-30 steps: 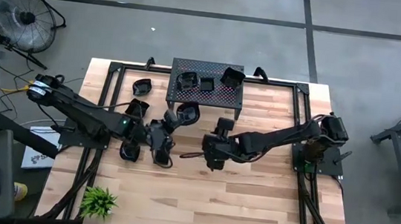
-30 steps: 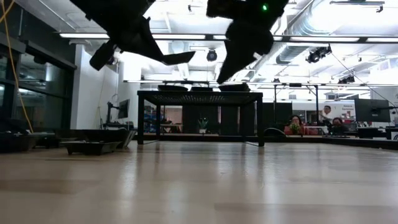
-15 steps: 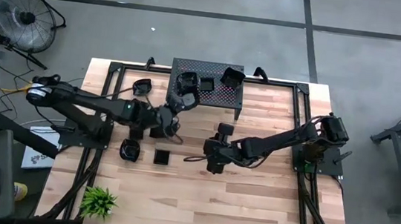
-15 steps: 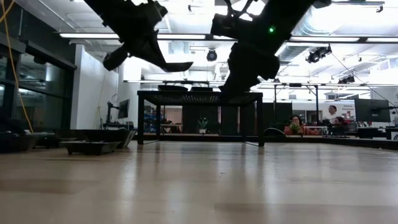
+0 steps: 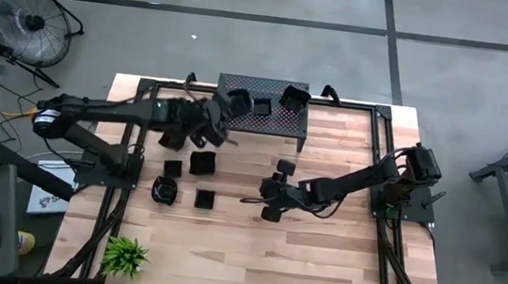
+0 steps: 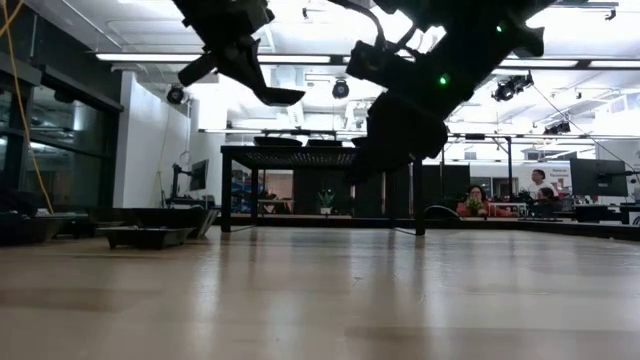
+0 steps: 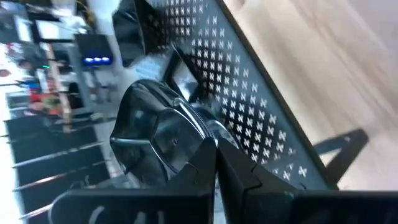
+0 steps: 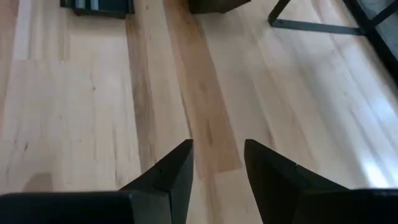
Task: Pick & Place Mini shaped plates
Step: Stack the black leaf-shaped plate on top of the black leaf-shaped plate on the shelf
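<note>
My left gripper (image 5: 222, 110) is shut on a glossy black mini shaped plate (image 5: 237, 102), held in the air over the left part of the black perforated stand (image 5: 276, 116). Three more plates (image 5: 261, 105) (image 5: 295, 96) sit on the stand's top. Several plates (image 5: 203, 162) (image 5: 166, 189) rest on their bases on the wood to the stand's near left. My right gripper (image 5: 250, 200) hovers open low over bare wood near the table's middle, nothing between its fingers (image 8: 177, 168). My left gripper pinches the plate's raised rim (image 7: 202, 134) between its two fingers, at the edge nearest the wrist. The fingers slant downward from the table's near-left side. The plate (image 6: 275, 95) sticks out beyond the fingertips, roughly level, clear of the stand below it.
The stand's legs (image 8: 311, 25) reach the wood near my right gripper. A small green plant (image 5: 126, 254) stands at the near left corner. Bare wood (image 5: 318, 253) spreads over the table's near and right parts. People sit far off in the room (image 6: 475, 200).
My left gripper has swung toward the table's far edge and risen, carrying the plate from over the wood to above the stand's left part. My right gripper has sunk toward the table with its wrist tipping.
</note>
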Tool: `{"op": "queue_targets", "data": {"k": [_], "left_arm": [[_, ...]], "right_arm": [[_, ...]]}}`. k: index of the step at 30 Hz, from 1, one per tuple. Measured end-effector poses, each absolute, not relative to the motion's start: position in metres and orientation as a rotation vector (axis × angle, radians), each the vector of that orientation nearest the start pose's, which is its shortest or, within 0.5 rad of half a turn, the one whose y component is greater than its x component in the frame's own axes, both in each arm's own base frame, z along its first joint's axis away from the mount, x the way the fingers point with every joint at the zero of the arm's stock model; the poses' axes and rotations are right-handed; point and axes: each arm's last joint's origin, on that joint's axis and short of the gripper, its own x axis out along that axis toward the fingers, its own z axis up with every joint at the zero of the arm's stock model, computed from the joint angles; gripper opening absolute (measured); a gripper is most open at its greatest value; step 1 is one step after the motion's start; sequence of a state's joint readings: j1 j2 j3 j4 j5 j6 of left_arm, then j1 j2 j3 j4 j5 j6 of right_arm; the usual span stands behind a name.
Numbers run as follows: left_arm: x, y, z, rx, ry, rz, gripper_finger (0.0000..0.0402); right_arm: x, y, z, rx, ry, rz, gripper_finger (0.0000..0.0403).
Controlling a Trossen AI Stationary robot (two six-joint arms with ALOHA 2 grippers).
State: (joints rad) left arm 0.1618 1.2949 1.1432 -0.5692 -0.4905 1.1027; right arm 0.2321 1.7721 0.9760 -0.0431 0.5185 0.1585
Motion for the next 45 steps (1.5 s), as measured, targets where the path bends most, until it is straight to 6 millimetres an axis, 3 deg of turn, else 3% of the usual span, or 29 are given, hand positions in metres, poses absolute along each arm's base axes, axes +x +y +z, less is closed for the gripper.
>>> {"op": "queue_targets", "data": {"k": [13, 25, 35, 45], "left_arm": [[0.243, 0.111, 0.322, 0.937, 1.011, 0.093, 0.0001], [0.24, 0.119, 0.322, 1.059, 0.973, -0.036, 0.0001], [0.231, 0.142, 0.323, 0.98, 0.906, -0.028, 0.0001], [0.242, 0.16, 0.317, 0.909, 0.972, -0.069, 0.0001]], "right_arm": [[0.345, 0.067, 0.161, -0.168, 0.715, -0.302, 0.0138], [0.347, 0.067, 0.163, -0.199, 0.697, -0.287, 0.0138], [0.352, 0.068, 0.169, -0.222, 0.627, -0.26, 0.0138], [0.356, 0.058, 0.169, -0.185, 0.629, -0.225, 0.0138]]}}
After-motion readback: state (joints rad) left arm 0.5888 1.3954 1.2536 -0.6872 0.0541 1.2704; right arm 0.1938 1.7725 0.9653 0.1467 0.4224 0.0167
